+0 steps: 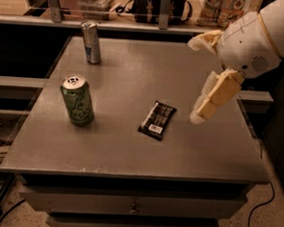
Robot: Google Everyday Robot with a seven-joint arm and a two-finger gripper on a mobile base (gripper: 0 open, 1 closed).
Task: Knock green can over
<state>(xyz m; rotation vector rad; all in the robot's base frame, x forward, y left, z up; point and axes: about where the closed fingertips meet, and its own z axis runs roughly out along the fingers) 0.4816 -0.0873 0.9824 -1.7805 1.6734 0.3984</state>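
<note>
Filling most of the view is a gray table (134, 76). The gripper (193, 81) hangs over its right side, fingers spread wide, holding nothing. The green can (77, 100) stands upright near the left edge, well apart from it. A dark snack bar (156, 120) lies between them.

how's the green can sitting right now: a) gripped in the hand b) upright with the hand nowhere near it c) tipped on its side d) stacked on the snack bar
b: the green can stands upright on the left part of the table, while the hand is open over the right side, beyond the dark snack bar and well apart from the can.
</note>
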